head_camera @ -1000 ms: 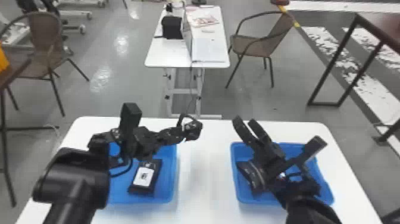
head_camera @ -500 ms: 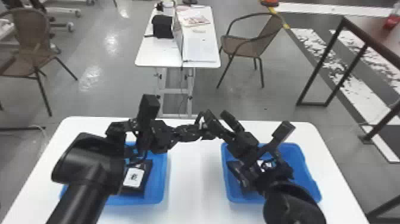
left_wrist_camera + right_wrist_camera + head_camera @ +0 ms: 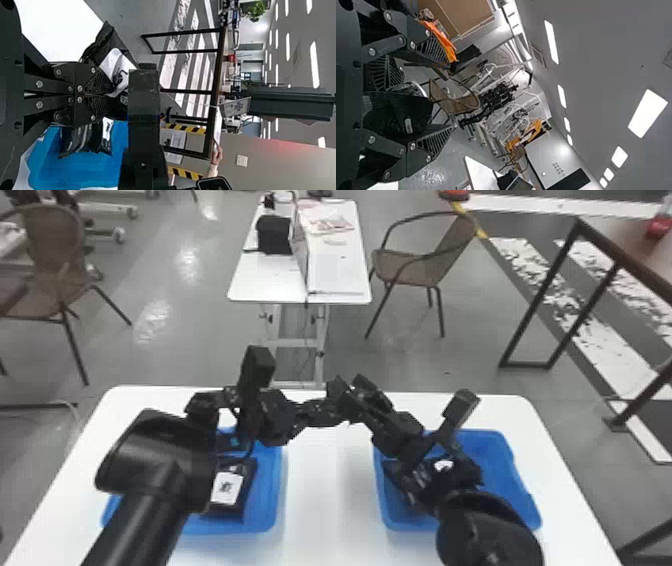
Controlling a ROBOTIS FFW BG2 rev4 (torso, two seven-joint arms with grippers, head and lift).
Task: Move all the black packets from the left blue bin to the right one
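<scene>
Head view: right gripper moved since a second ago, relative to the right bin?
Yes, toward the robot's left. The right gripper had its fingertips just right of the right bin's left rim; now they show left of it.

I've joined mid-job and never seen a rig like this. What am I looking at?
A robot with two black arms above a white table. The head view looks forward and down from its head; each wrist view comes from that arm's own camera, turned sideways. On the table, the left bin holds at least one black packet; the right bin has several more. The left claw is shut on another packet. The right claw is open around it, perhaps to take it over.
</scene>
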